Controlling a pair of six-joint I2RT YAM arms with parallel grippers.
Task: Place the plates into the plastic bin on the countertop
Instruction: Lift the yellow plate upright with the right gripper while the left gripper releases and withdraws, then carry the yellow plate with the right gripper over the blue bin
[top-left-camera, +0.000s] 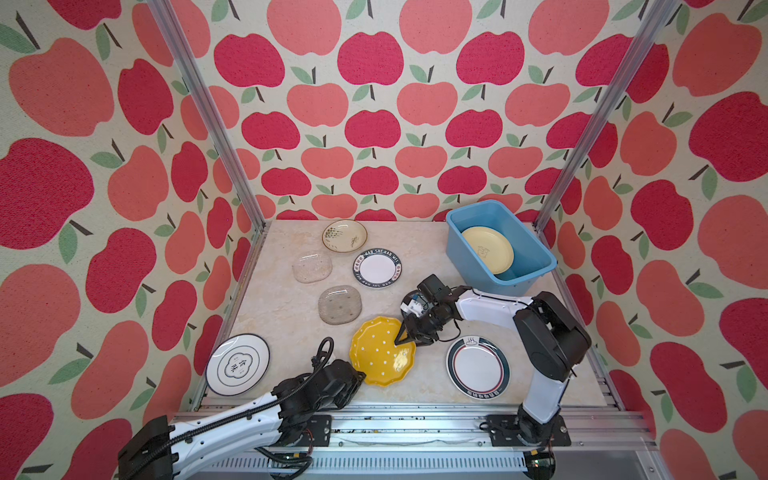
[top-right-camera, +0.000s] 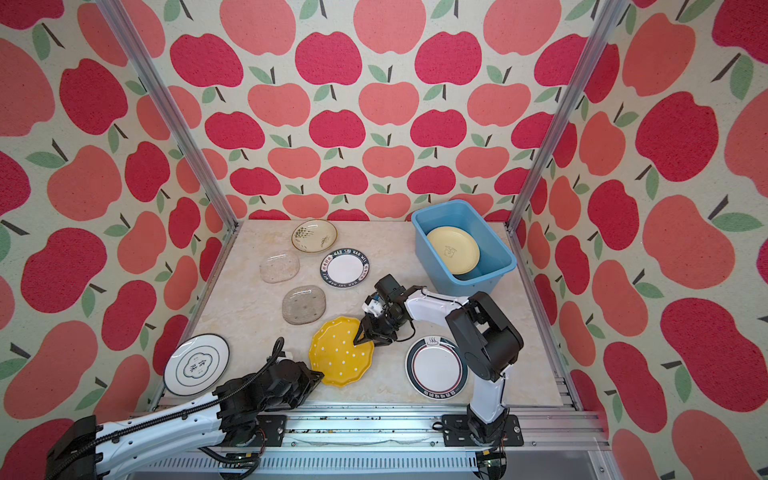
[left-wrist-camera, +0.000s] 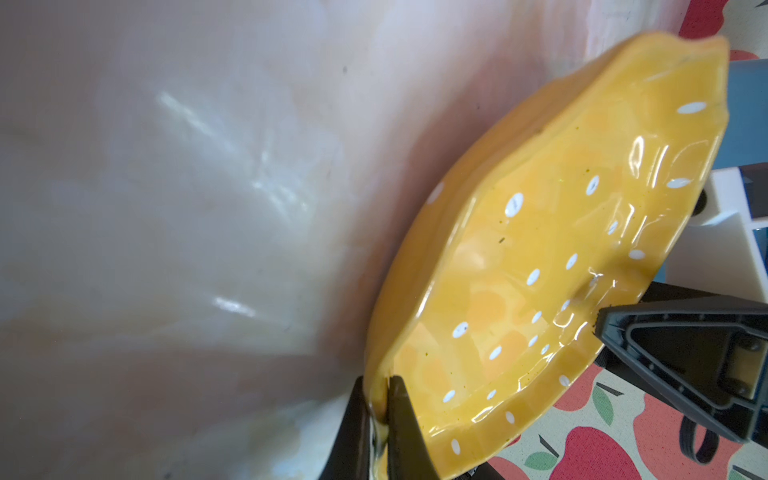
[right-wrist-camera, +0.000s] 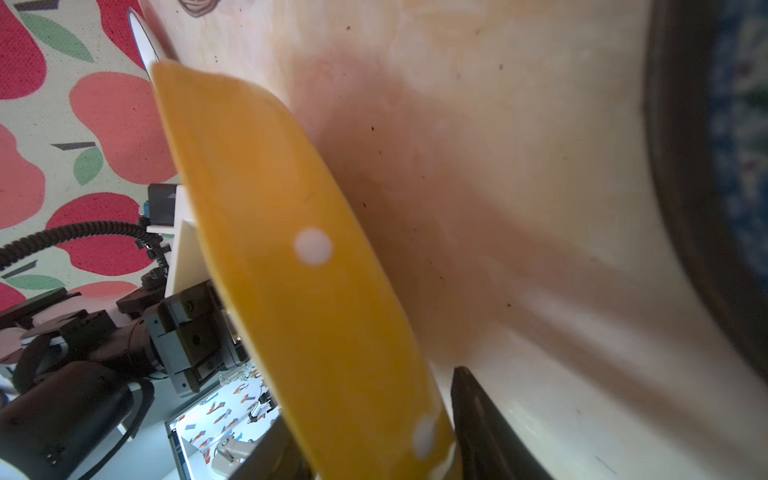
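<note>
Pinching left jaws: clamped on my yellow dotted plate (top-left-camera: 378, 357) rim
Right jaws: astride its opposite rim; grip, I cannot tell
Handover: seat right before left releases

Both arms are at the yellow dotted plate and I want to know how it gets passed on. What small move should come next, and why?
Probably close the right tool firmly on the yellow dotted plate. The left tool is shut on one rim and holds the plate tilted above the countertop. The right tool's jaws straddle the opposite rim, but no firm grip shows there.
</note>
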